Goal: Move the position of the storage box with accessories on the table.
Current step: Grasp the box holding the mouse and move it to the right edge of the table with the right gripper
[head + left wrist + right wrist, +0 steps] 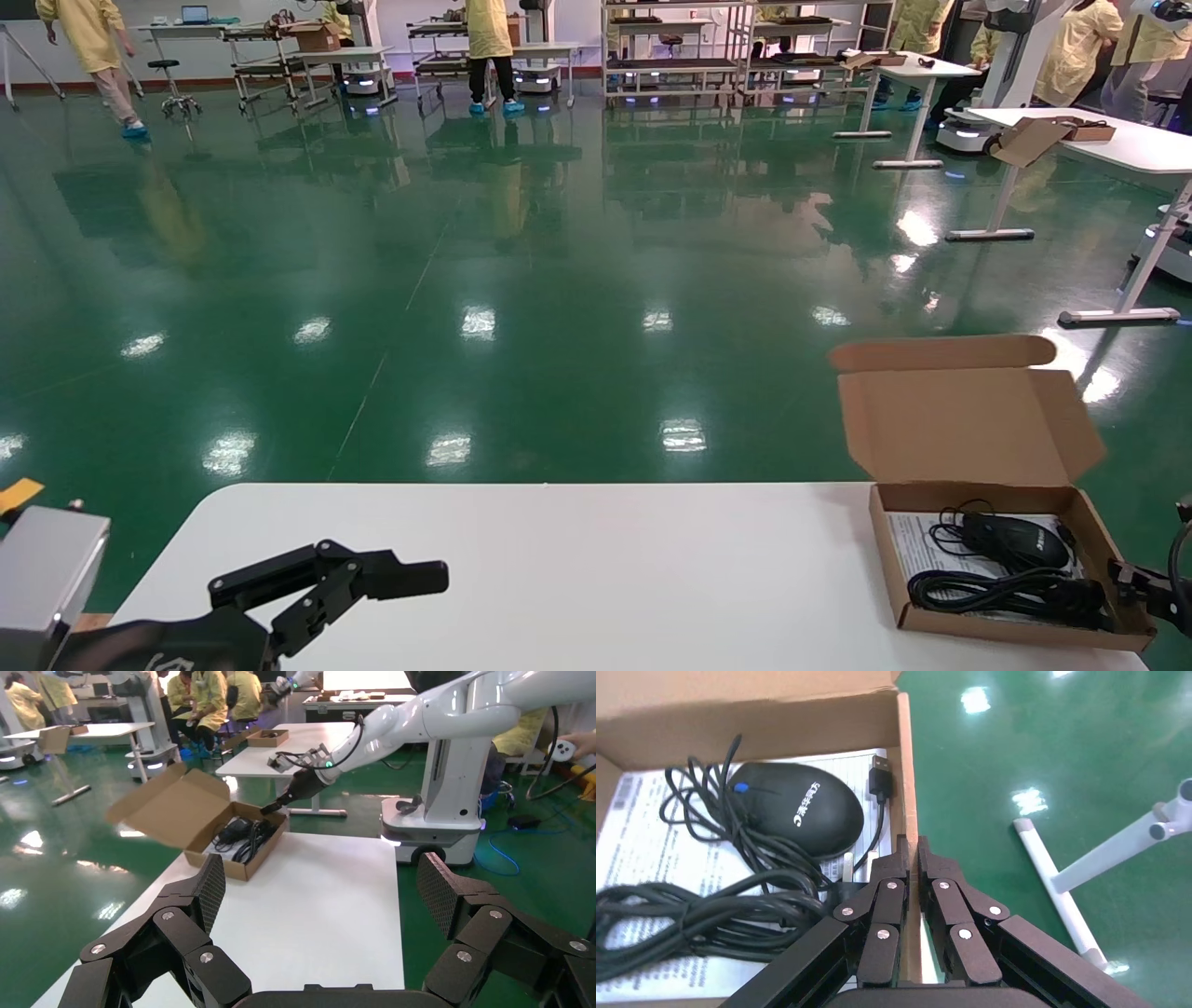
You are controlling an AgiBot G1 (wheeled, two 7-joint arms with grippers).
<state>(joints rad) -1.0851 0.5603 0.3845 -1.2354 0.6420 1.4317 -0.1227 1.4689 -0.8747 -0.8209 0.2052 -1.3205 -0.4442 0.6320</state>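
right gripper point(911, 855), black and many-jointed, was clamped on the right side wall of the shallow brown corrugated cardboard storage box point(990, 623), one finger inside and one outside. that box sat at the right end of the large white table point(596, 568) with its lid point(968, 424) upright, holding a black computer mouse point(795, 808), bundled black cables point(694, 913) and a white printed leaflet point(635, 829). left gripper point(320, 903) hovered with fingers spread wide over the table's left end, well apart from the box.

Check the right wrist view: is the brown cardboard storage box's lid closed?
No: the brown cardboard storage box lies open, exposing the black computer mouse.
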